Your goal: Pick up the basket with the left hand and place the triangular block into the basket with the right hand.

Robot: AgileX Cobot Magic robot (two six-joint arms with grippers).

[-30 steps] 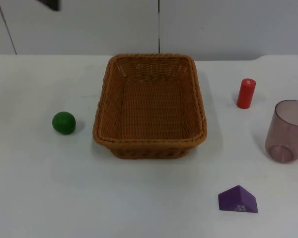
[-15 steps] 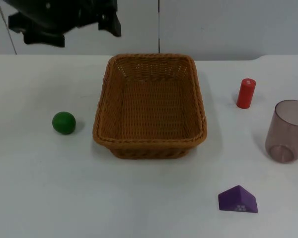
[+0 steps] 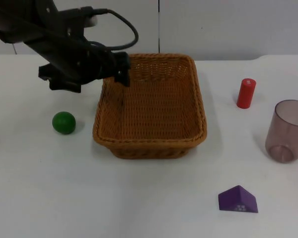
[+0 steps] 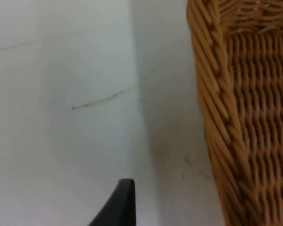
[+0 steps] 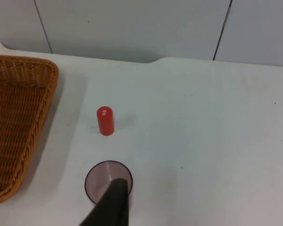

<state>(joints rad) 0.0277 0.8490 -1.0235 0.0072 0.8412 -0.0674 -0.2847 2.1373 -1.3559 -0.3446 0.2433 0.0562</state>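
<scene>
Top view: left claw (image 3: 120, 79) over the basket's (image 3: 150, 104) far left rim, fingers spread. Left wrist view: one black fingertip just outside the woven wall (image 4: 217, 117), bare counter (image 4: 61, 94) beside it; probably lining up so the rim falls between the fingers, though not touching yet. Basket flat on the counter, not lifted, nothing inside.

Triangular block (image 3: 238, 199) lying near of the basket and to its right, well apart from it, sloped faces up; likely needs a pinch across the flat sides rather than the slopes. Red cylinder (image 3: 246, 93) standing upright right of the basket, tinted cup (image 3: 287, 131) further right and nearer, green ball (image 3: 63, 122) just left of the basket.

Right wrist view: looks from height onto the cup (image 5: 108, 181) and the cylinder (image 5: 104, 120), with a basket corner (image 5: 19, 117) off to one side. Right claw waiting, aloft right of the basket; cannot tell its opening. Judged stage: approach to the basket grasp, block step not begun. Risk: the ball close to the left arm's path.
</scene>
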